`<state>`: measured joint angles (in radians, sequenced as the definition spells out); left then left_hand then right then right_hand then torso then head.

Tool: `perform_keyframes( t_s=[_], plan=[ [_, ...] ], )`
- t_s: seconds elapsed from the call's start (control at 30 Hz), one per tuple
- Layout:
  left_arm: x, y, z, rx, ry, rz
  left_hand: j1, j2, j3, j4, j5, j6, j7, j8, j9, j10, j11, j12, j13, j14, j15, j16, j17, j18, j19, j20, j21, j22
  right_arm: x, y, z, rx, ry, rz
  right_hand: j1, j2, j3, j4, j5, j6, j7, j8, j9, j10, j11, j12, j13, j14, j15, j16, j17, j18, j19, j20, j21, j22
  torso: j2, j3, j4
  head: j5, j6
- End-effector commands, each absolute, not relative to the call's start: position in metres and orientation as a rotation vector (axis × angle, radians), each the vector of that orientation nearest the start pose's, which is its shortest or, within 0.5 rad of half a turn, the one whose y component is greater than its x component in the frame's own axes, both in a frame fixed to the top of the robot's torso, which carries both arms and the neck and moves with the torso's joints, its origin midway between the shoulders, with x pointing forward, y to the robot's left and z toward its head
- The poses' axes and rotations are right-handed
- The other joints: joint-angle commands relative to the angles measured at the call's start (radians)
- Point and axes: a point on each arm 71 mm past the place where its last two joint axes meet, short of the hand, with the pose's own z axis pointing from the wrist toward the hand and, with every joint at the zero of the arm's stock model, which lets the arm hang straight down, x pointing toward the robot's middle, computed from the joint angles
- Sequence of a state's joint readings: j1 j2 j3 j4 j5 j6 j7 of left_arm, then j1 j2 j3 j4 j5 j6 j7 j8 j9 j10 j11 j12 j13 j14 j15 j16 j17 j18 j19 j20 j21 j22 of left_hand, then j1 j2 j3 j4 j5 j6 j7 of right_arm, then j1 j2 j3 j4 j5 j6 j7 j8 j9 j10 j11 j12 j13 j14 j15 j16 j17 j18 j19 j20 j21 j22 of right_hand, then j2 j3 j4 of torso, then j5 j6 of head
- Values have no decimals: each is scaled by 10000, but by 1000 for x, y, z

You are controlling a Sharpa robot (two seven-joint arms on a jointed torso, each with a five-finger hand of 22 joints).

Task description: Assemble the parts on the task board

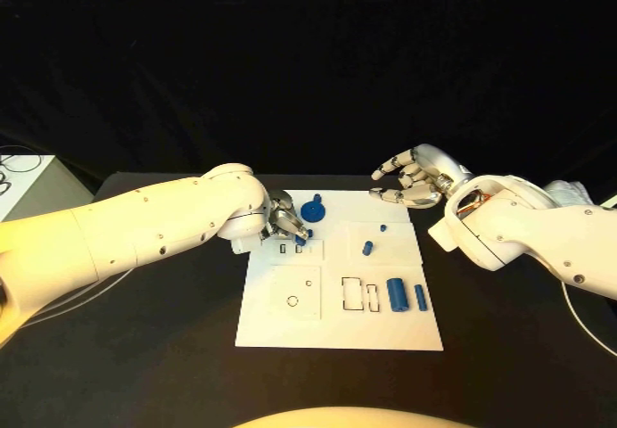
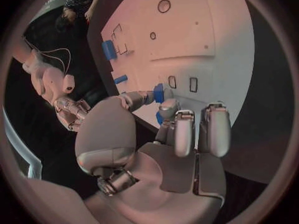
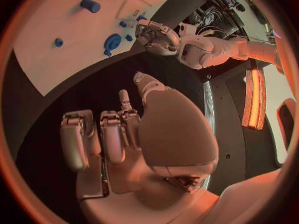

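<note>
Head view: the left hand (image 1: 285,223) is lowered over the far left part of the task board (image 1: 337,334), its fingers closed round a small blue part (image 1: 301,237) just above the pair of small rectangular slots (image 1: 291,250); the step in hand appears to be seating this part, which would be done best by keeping the piece upright, squaring it with one slot and pressing straight down without dragging it across the board. The round blue knob (image 1: 314,210) stands just right of the hand; two short blue pegs (image 1: 370,243) lie further right, and two blue blocks (image 1: 407,295) lie near the right edge. The right hand (image 1: 409,178) hovers beyond the far right corner of the board, fingers curled loosely apart and holding nothing. Left wrist view: the left hand's fingertips (image 2: 163,107) pinch the blue part (image 2: 159,93) above the board, close beside the two dark slot outlines (image 2: 182,83). Right wrist view: the right hand (image 3: 124,139) is empty above the black table (image 3: 74,102), well apart from the board, where the knob (image 3: 112,41) and the left hand (image 3: 159,36) lie side by side.
</note>
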<state>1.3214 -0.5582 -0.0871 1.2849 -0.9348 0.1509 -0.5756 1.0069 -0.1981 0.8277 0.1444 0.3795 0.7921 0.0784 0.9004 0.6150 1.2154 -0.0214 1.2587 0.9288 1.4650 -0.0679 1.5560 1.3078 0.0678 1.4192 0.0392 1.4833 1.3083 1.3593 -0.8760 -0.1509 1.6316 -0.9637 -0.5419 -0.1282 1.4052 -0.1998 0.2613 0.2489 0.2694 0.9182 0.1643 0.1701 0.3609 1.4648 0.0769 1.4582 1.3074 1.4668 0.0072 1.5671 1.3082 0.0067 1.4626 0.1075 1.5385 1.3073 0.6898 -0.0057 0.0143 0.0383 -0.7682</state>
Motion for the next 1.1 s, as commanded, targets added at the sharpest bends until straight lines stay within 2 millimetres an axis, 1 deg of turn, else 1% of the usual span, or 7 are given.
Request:
perform_keyframes(
  t_s=[0.03, 0.23, 0.4, 0.57, 0.7, 0.93, 1.1],
  plan=[
    [527, 139, -195, -1827, 22847, -4148, -104, -20, 1688, -1735, 85, 394, -324, 31, 2019, 72, -22, 67, 17, 985, -89, 56, 2415, -207, 90, -6, 80, 623, 482, -201, -140, 3178, 15983, 8340, -130, 19, 16, 59, -21, -53, -4, 40, 9, -8, 33, -34, 1598, 1040, -10, 37, 2626, 31, 895, 16, -52, 2375, 2, -7, -8, 33, -37],
    [526, 138, -198, -1483, 22606, -3817, -151, -39, 1694, -1777, 275, 472, -362, 19, 2036, 178, -59, 87, 83, 989, -126, 59, 2424, -227, 160, -42, 115, 709, 482, -201, -140, 3170, 15995, 8343, -130, 19, 16, 59, -21, -53, -4, 40, 9, -8, 33, -34, 1598, 1040, -10, 37, 2626, 31, 895, 16, -52, 2375, -6, -2, -26, 82, -106],
    [524, 137, -201, -1340, 22524, -3674, -198, -56, 1695, -1806, 447, 539, -389, 11, 2053, 267, -87, 112, 158, 986, -153, 52, 2411, -241, 210, -71, 139, 769, 482, -201, -140, 3162, 16012, 8338, -130, 19, 16, 59, -21, -53, -4, 40, 9, -8, 33, -34, 1598, 1040, -10, 37, 2626, 31, 895, 16, -52, 2375, -9, -8, -17, 90, -140],
    [523, 137, -204, -1185, 22356, -3510, -217, -59, 1691, -1814, 518, 565, -399, 7, 2059, 302, -97, 123, 189, 986, -163, 51, 2410, -248, 234, -82, 151, 798, 482, -201, -141, 3154, 16017, 8342, -142, 14, 21, 70, -4, -57, -5, 44, 9, -12, 32, -38, 1594, 1040, -11, 37, 2626, 31, 896, 15, -52, 2376, -5, -4, -17, 95, -158],
    [523, 138, -205, -1074, 22294, -3413, -229, -50, 1692, -1812, 555, 583, -405, 7, 2062, 312, -103, 120, 187, 979, -168, 42, 2390, -248, 236, -87, 151, 799, 482, -201, -141, 3141, 16037, 8349, -142, 14, 21, 70, -4, -57, -5, 44, 9, -12, 32, -38, 1594, 1040, -11, 37, 2626, 31, 896, 15, -52, 2376, -3, -13, -24, 95, -162],
    [521, 136, -208, -954, 22322, -3363, -235, -46, 1691, -1809, 564, 590, -407, 7, 2063, 315, -104, 117, 183, 981, -170, 43, 2394, -249, 239, -89, 152, 802, 482, -201, -141, 3126, 16077, 8356, -142, 14, 21, 70, -4, -57, -5, 44, 9, -12, 32, -38, 1594, 1040, -11, 37, 2626, 31, 896, 15, -52, 2376, 3, -8, -36, 110, -190],
    [519, 135, -211, -911, 22387, -3396, -243, -39, 1691, -1806, 580, 603, -412, 7, 2065, 325, -107, 119, 191, 980, -173, 41, 2390, -253, 252, -92, 159, 820, 482, -201, -142, 3120, 16103, 8361, -142, 14, 21, 70, -4, -57, -5, 44, 9, -12, 32, -38, 1594, 1040, -11, 37, 2626, 31, 896, 15, -52, 2376, 4, -17, -36, 94, -211]
  ],
)
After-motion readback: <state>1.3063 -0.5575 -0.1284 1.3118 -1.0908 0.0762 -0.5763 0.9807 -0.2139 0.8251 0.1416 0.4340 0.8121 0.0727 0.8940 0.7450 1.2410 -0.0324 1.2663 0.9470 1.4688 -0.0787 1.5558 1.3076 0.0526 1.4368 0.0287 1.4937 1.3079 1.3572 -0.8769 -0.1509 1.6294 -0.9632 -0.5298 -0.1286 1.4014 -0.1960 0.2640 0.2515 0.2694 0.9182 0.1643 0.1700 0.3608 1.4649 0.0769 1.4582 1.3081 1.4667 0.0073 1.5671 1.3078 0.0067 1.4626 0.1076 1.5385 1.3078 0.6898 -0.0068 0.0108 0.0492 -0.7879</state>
